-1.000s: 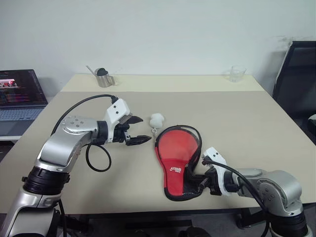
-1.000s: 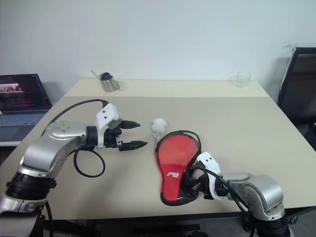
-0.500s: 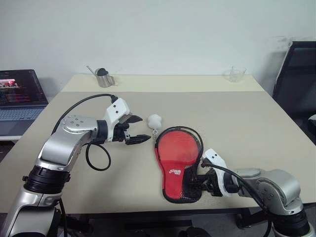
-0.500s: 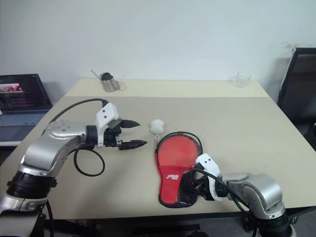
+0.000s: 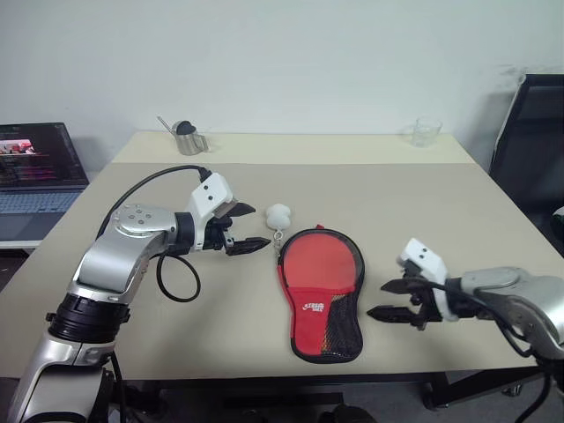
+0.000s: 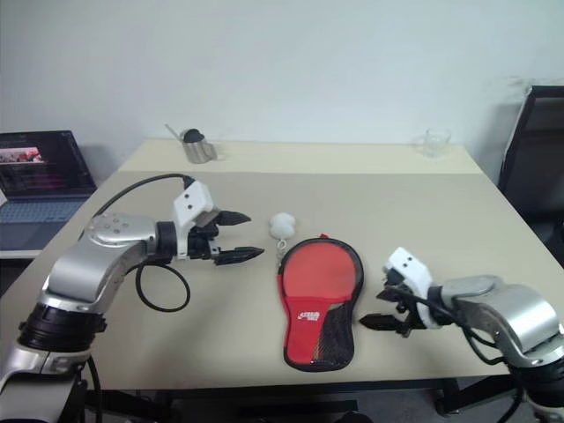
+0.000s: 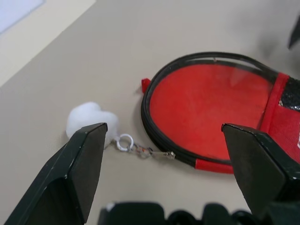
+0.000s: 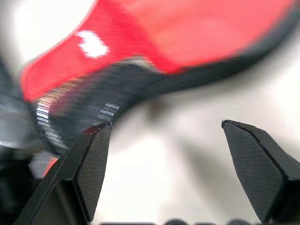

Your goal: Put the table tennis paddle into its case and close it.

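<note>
The case [image 5: 322,282] lies flat mid-table, its black edge unzipped round the head, mesh pocket and white logo toward me. A round red face [image 7: 201,103] shows through its clear window; I cannot tell whether that is the table tennis paddle. A white pompom [image 5: 279,214] hangs off the zip pull [image 7: 161,153] at the case's far left. My left gripper [image 5: 256,227] hovers open just left of the pompom, touching nothing. My right gripper [image 5: 377,299] is open to the right of the case's handle end, apart from it.
A metal cup [image 5: 185,139] and a clear glass [image 5: 424,132] stand on the far table strip. A laptop [image 5: 35,167] sits on a side desk at the left. A black chair [image 5: 529,150] stands at the right edge.
My right gripper opened, let go of the case's handle end and drew off to the right and up. The case settled flat. The left gripper stayed put.
</note>
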### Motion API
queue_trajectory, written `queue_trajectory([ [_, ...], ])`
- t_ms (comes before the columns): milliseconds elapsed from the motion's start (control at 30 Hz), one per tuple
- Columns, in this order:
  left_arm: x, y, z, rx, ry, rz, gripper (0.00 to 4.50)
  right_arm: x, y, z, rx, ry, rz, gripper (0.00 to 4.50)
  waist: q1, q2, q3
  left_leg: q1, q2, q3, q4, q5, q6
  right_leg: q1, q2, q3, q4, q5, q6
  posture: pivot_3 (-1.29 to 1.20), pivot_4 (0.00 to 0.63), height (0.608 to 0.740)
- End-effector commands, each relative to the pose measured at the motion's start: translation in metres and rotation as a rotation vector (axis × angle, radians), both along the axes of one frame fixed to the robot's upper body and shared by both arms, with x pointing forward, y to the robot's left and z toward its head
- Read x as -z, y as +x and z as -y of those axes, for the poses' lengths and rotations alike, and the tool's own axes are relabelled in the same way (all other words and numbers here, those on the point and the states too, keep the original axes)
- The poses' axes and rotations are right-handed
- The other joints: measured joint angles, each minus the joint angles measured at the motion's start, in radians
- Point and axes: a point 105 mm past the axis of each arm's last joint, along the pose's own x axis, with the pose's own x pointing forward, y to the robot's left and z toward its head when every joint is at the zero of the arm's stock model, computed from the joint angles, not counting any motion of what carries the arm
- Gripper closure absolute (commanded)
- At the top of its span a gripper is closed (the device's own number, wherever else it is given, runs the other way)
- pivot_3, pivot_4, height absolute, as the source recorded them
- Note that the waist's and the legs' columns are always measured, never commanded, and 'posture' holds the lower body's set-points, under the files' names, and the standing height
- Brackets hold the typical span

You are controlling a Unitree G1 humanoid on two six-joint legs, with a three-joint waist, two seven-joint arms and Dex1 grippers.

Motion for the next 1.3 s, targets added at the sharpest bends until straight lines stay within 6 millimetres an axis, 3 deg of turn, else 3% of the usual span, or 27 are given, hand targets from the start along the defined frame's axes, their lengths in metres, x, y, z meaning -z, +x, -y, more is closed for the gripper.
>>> queue_trajectory([
  [33,-0.019,0.001,-0.001,-0.005,-0.017,0.073,0.23,-0.008,0.020,0.012,0.015,-0.047,0.090,0.42,-0.004,0.000,0.000,0.000,0.000,0.000,0.000,0.000,0.000,0.000,0.000,0.001,0.000,0.000,0.000,0.00,0.150,0.740],
  [133,-0.017,0.002,-0.005,-0.020,-0.013,0.073,0.23,-0.033,0.052,0.007,0.089,0.018,0.236,0.42,-0.008,0.000,0.000,0.001,0.001,0.000,0.000,0.000,0.000,0.000,0.000,0.001,0.001,0.000,0.000,0.00,0.150,0.740],
  [200,-0.015,0.004,-0.011,-0.055,-0.005,0.074,0.23,-0.069,0.070,-0.022,0.073,0.191,0.427,0.42,-0.016,0.000,0.000,0.002,0.001,0.001,0.000,0.000,0.000,0.000,0.000,0.001,0.002,0.000,0.000,0.00,0.150,0.740],
  [267,-0.013,0.008,-0.014,-0.082,0.002,0.084,0.23,-0.083,0.074,-0.046,0.051,0.299,0.518,0.42,-0.017,0.000,0.000,0.002,0.001,0.000,0.000,0.000,0.000,0.000,0.001,0.001,0.003,0.000,0.000,0.00,0.150,0.740],
  [367,-0.020,0.020,-0.019,-0.167,-0.028,0.119,0.23,-0.072,0.082,-0.068,0.091,0.331,0.549,0.42,-0.006,0.000,0.000,0.001,0.002,-0.001,-0.001,0.000,0.000,0.000,0.001,0.000,0.002,0.000,0.000,0.00,0.150,0.740],
  [500,-0.031,0.032,-0.029,-0.275,-0.076,0.149,0.23,-0.041,0.091,-0.090,0.139,0.277,0.559,0.42,0.006,-0.001,0.000,-0.002,0.000,0.000,0.001,0.000,0.000,-0.001,0.000,0.000,0.001,0.000,0.000,0.00,0.150,0.740],
  [667,-0.021,0.037,-0.046,-0.388,-0.047,0.100,0.23,-0.018,0.092,-0.119,0.149,0.340,0.539,0.42,0.001,-0.001,0.000,-0.002,0.000,0.001,0.001,0.000,0.000,-0.002,0.000,0.002,0.001,0.001,0.002,0.00,0.150,0.740],
  [800,-0.007,0.048,-0.064,-0.531,-0.035,0.029,0.23,0.011,0.089,-0.131,0.130,0.294,0.498,0.42,0.001,-0.001,0.000,-0.001,0.001,0.000,0.001,0.000,0.000,-0.001,0.000,0.000,0.002,0.001,0.001,0.00,0.150,0.740],
  [900,-0.002,0.051,-0.071,-0.590,-0.042,-0.004,0.23,0.018,0.088,-0.134,0.121,0.291,0.480,0.42,0.001,-0.001,0.000,-0.001,0.001,-0.001,0.001,0.001,0.000,-0.001,0.000,0.000,0.002,0.001,0.001,0.00,0.150,0.740],
  [1133,0.004,0.052,-0.065,-0.579,-0.027,-0.046,0.23,0.035,0.081,-0.140,0.070,0.252,0.310,0.42,0.000,-0.002,-0.001,-0.001,0.001,0.000,0.001,0.001,0.000,-0.001,0.000,0.001,0.003,0.001,0.001,0.00,0.150,0.740],
  [1300,-0.003,0.057,-0.057,-0.546,-0.027,-0.037,0.23,0.038,0.074,-0.146,0.030,0.246,0.269,0.42,0.001,-0.003,-0.002,0.000,0.001,0.000,0.001,0.001,0.000,0.000,0.000,0.000,0.003,0.001,0.001,0.00,0.150,0.740],
])
